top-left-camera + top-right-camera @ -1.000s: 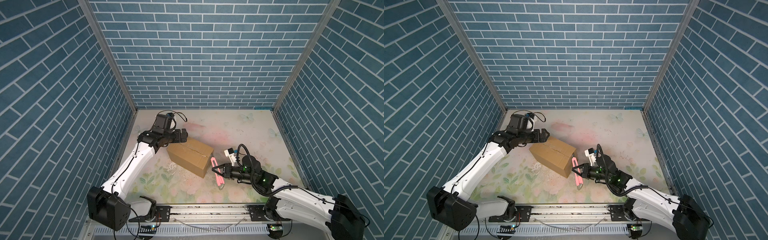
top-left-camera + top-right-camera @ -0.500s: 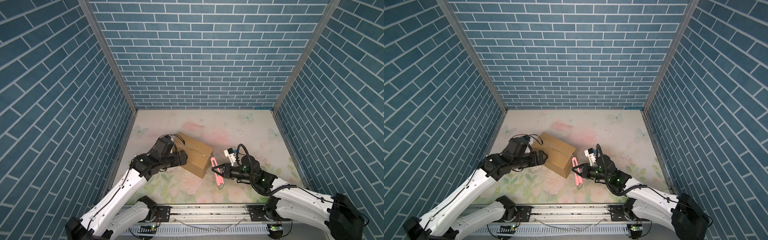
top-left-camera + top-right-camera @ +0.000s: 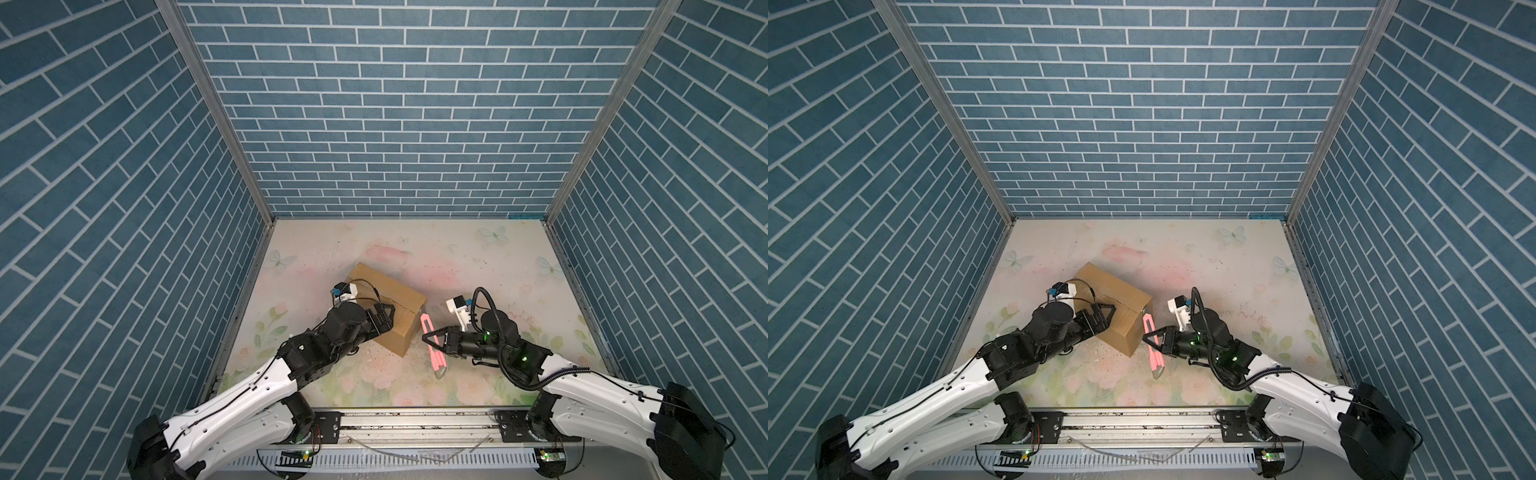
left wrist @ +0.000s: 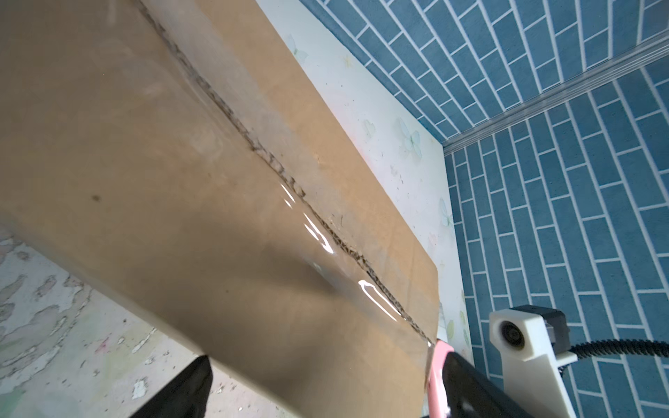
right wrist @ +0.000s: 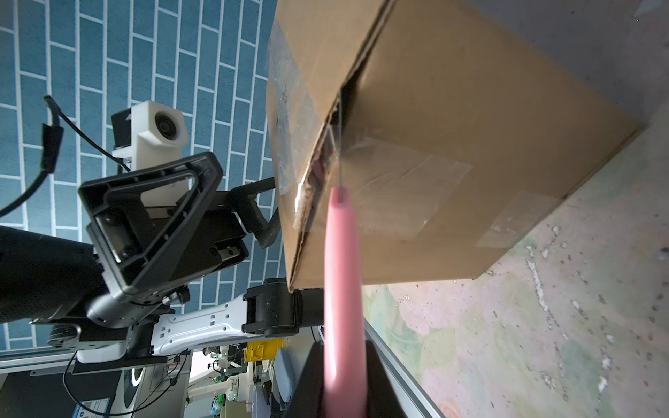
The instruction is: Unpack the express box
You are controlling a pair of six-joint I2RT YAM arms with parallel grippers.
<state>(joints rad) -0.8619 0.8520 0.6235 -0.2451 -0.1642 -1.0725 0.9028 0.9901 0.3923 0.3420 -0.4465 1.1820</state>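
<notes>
The right gripper (image 5: 344,394) clamps the pink knife (image 5: 342,289), whose thin blade (image 5: 340,144) reaches into the torn, taped gap at the end of the express box (image 5: 470,108). The left gripper (image 5: 240,197), jaws spread wide, has one finger (image 5: 266,220) against the box's adjoining face. The box rests on the floral table (image 5: 506,343).

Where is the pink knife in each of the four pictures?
In a top view: the pink knife, held by the right gripper, just right of the express box.
In a top view: the knife, likewise right of the box.
Left wrist: a pink sliver beyond the box's end, where the seam stops.
Right wrist: the pink handle close up, blade at that seam.
Shared landmark: the box's seam.
</notes>
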